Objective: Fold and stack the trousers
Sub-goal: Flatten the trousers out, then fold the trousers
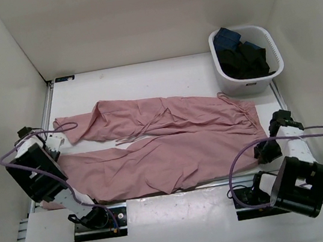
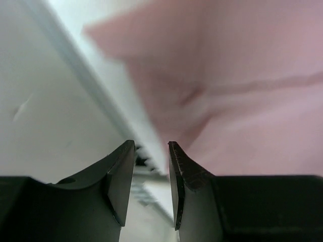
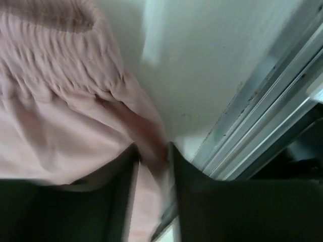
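The dusty-pink trousers (image 1: 170,138) lie spread across the table, with the gathered waist at the right and both long legs running left. My right gripper (image 1: 267,149) is at the near corner of the waist. In the right wrist view it (image 3: 154,148) is closing on a fold of the pink waist fabric (image 3: 60,101). My left gripper (image 1: 56,147) is at the leg ends by the table's left edge. In the left wrist view it (image 2: 151,143) stands slightly open with nothing between the jaws, and the pink cloth (image 2: 252,101) lies ahead and to the right.
A white basket (image 1: 271,40) holding dark blue and black garments (image 1: 243,57) stands at the back right, just behind the waist. Metal rails run along the table's side edges (image 3: 262,116) (image 2: 101,91). White walls enclose the table.
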Robot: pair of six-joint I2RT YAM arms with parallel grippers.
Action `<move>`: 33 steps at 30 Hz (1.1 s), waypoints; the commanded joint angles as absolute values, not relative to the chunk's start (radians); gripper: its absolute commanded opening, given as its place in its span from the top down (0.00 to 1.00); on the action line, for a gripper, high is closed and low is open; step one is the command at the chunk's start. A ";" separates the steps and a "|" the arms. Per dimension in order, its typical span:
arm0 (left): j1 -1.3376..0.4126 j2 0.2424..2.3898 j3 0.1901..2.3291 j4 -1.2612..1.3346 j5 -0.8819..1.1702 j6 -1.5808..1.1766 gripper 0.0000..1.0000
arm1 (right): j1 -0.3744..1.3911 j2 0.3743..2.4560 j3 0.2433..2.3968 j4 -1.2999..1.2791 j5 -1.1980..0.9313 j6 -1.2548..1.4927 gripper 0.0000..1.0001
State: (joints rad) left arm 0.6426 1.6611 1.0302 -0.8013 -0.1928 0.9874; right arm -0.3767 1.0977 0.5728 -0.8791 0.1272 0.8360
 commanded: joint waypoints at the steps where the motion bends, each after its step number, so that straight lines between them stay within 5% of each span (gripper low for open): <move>1: 0.617 1.722 1.061 -0.744 -0.155 0.818 0.55 | -0.413 1.111 0.548 -0.845 0.144 0.876 0.71; 2: 0.617 1.741 1.071 -0.744 -0.155 0.799 0.55 | -0.451 1.094 0.535 -0.880 0.144 0.876 0.94; 6: 0.617 1.784 1.060 -0.744 -0.195 0.761 0.55 | -0.503 1.016 0.544 -1.006 0.186 0.867 1.00; 7: 0.617 1.784 1.060 -0.744 -0.195 0.761 0.55 | -0.503 1.015 0.545 -1.006 0.186 0.853 0.98; 10: 0.586 1.678 1.135 -0.788 -0.114 0.761 0.48 | -0.503 0.991 0.581 -1.040 0.112 0.841 0.45; 12: 0.523 1.609 1.225 -0.840 -0.045 0.761 0.40 | -0.494 0.980 0.635 -1.078 0.112 0.841 0.22; 13: 0.494 1.597 1.255 -0.860 -0.028 0.776 0.36 | -0.494 0.980 0.711 -1.095 0.141 0.841 0.19; 20: 0.143 1.695 1.305 -0.904 -0.099 0.802 0.27 | -0.428 0.980 1.086 -1.129 0.282 0.761 0.15; 25: 0.112 1.891 1.373 -0.838 -0.208 0.723 0.27 | -0.367 1.095 1.147 -0.907 0.190 0.729 0.15; 33: 0.112 1.971 1.427 -0.770 -0.334 0.653 0.42 | -0.189 1.479 1.290 -0.822 0.231 0.693 0.13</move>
State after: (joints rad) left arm 0.1078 2.0048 1.4086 -0.8021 -0.2867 0.6891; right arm -0.2470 1.4384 1.2350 -0.8604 0.1905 0.7181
